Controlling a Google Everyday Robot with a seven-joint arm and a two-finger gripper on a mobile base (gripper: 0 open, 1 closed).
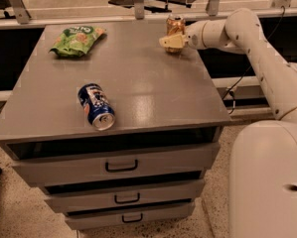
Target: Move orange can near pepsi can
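Observation:
The orange can [175,25] stands upright at the far right of the grey table top [138,78]. My gripper [171,41] reaches in from the right and sits right at the can's lower front, covering its base. The pepsi can [96,106], dark blue with a silver end, lies on its side near the front left of the table, far from the orange can.
A green chip bag [76,39] lies at the far left of the table. The table has three drawers [122,165] below its front edge. My white arm [257,48] spans the right side, and the robot body [269,182] fills the lower right.

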